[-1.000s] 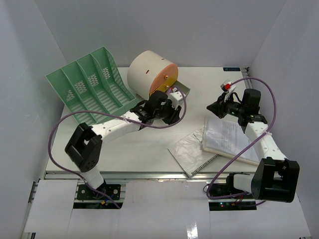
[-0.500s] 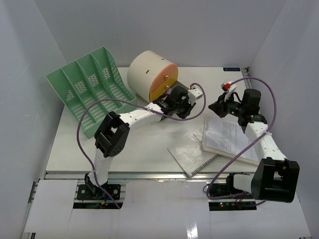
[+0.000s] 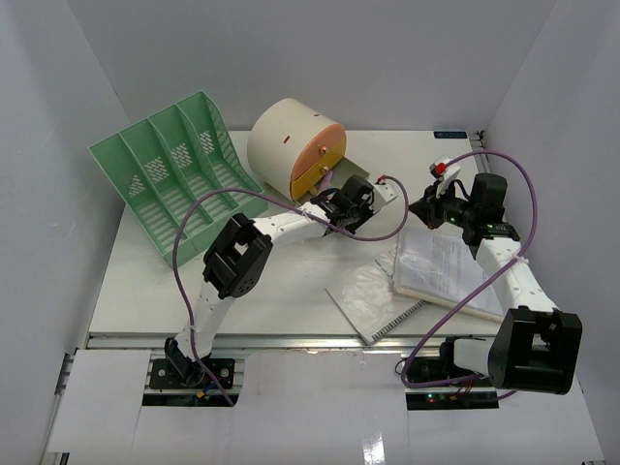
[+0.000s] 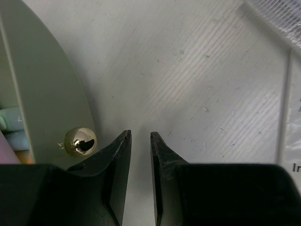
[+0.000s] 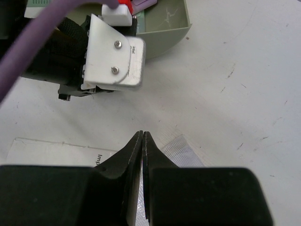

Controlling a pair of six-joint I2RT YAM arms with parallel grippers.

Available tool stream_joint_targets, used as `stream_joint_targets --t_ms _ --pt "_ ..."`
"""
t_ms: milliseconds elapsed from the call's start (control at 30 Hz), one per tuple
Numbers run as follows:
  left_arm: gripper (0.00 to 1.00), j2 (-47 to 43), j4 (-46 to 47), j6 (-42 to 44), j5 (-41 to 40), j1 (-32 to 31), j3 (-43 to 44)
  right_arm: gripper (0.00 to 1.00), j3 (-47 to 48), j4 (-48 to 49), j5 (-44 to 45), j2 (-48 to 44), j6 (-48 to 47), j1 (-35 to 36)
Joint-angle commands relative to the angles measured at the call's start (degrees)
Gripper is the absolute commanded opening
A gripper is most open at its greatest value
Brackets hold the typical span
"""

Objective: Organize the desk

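The desk (image 3: 291, 281) is a white tabletop. My left gripper (image 3: 351, 197) points down at it beside the open grey-green drawer (image 4: 42, 94) of the cream drum unit (image 3: 291, 145). Its jaws are slightly apart and empty (image 4: 139, 137), with the drawer's brass knob (image 4: 80, 140) just left of the left finger. My right gripper (image 3: 417, 208) is shut and empty (image 5: 142, 134), hovering over the far edge of a stack of printed papers (image 3: 441, 266). The left wrist's white mount (image 5: 113, 61) shows in the upper left of the right wrist view.
A green slotted file rack (image 3: 174, 170) lies tilted at the back left. A clear-covered spiral notebook (image 3: 368, 295) lies near the front edge, partly under the papers. Pens show inside the drawer (image 5: 160, 19). Purple cables loop from both arms.
My left arm's elbow has swung right and forward, and its gripper has shifted right along the drawer front. The right arm has not moved.
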Motion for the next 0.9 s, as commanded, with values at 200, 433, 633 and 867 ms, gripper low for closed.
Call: stream_joint_targets --t_ms 200,433,633,867 --pt "0.37 2.08 6.05 10.11 -13.91 -3.19 0.77 0.08 1.15 0.68 1.42 -0.58 -0.93 -0.16" --pt "0.49 3.06 12.33 15.74 -24.51 -3.18 -2.55 0.08 1.21 0.59 1.56 -0.74 -1.0 -0.14" --pt "0.65 4.11 13.18 16.36 -26.82 -1.98 -0.76 0.08 1.3 0.59 1.88 -0.76 -1.06 -0.16" --pt "0.78 5.35 13.13 16.89 -28.63 -0.5 2.61 0.08 1.3 0.57 2.1 -0.76 -1.11 -0.16"
